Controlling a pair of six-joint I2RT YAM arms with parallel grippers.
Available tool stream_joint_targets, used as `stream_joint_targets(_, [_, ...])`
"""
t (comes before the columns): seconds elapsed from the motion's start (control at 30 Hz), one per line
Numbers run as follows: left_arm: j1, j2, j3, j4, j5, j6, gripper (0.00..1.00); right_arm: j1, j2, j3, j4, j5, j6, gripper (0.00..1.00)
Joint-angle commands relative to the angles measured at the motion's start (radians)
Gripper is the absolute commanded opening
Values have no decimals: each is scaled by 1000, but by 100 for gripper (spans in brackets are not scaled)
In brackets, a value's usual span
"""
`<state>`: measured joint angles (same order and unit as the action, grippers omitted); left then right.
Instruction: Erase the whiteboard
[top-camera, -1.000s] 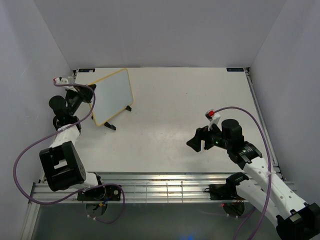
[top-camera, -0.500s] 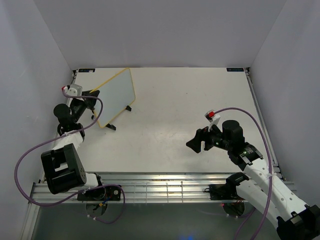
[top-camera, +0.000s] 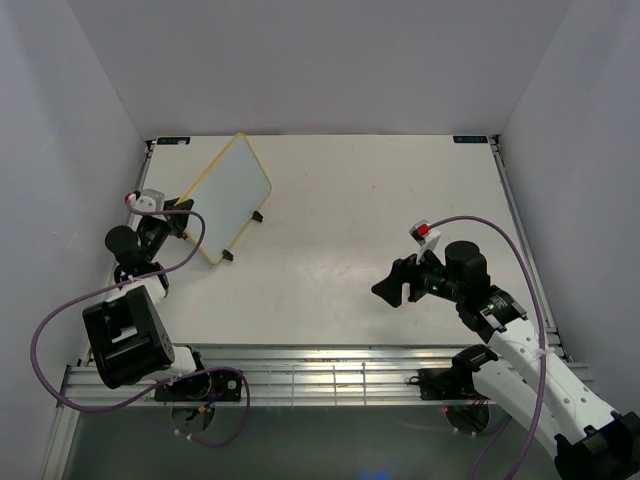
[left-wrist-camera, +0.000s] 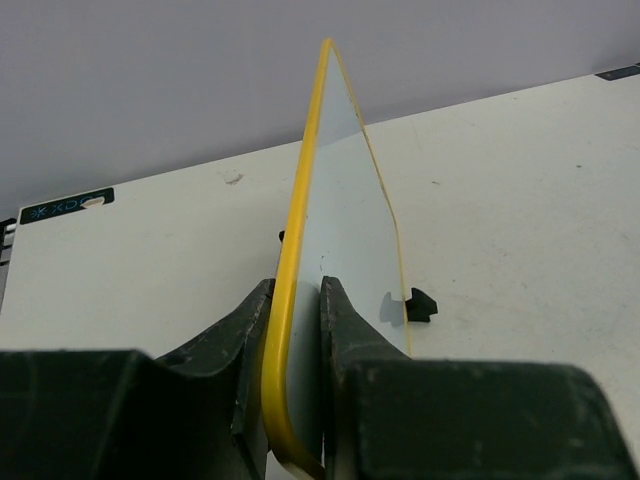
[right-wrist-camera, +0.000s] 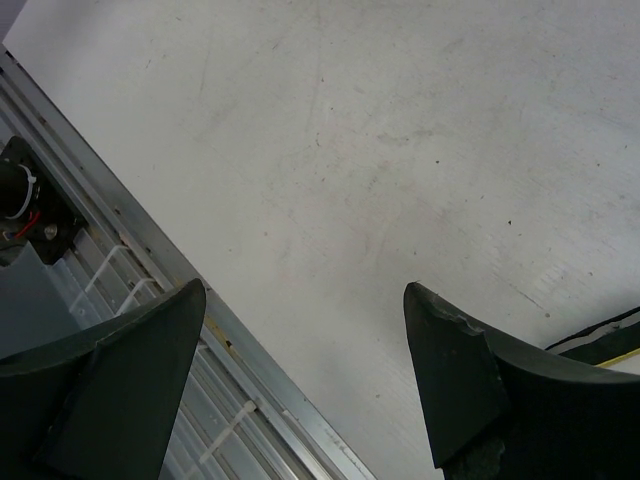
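your left gripper (left-wrist-camera: 295, 312) clamps the whiteboard (left-wrist-camera: 345, 220), its frame edge between the jaws; it seems light, stiff, slick, so hold the frame. right gripper (right-wrist-camera: 303, 295) gapes wide, empty, well apart.

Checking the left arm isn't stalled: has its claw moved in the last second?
Yes. The left claw pulled nearer, away from the table's far-left corner, gripping the whiteboard.
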<state>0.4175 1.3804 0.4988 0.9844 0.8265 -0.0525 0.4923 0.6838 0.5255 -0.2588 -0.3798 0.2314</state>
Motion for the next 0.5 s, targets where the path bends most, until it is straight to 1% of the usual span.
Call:
stream_joint_targets(0.0, [69,26,-57,-69,-159,279,0,6,-15,2,41,-24,-10,86])
stream_joint_targets(0.2, [89,25,-80,-105,-190,304,0,11,-17,-2,44,-24,-10,86])
stream_joint_targets(0.37, [87,29,-55,-177,-243,329,0,12,-10,2,46,-25,-12,86])
stream_joint_targets(0.47, [87,34,-45,-208,-244,338,0,12,-12,-2,52,-21,-12,86])
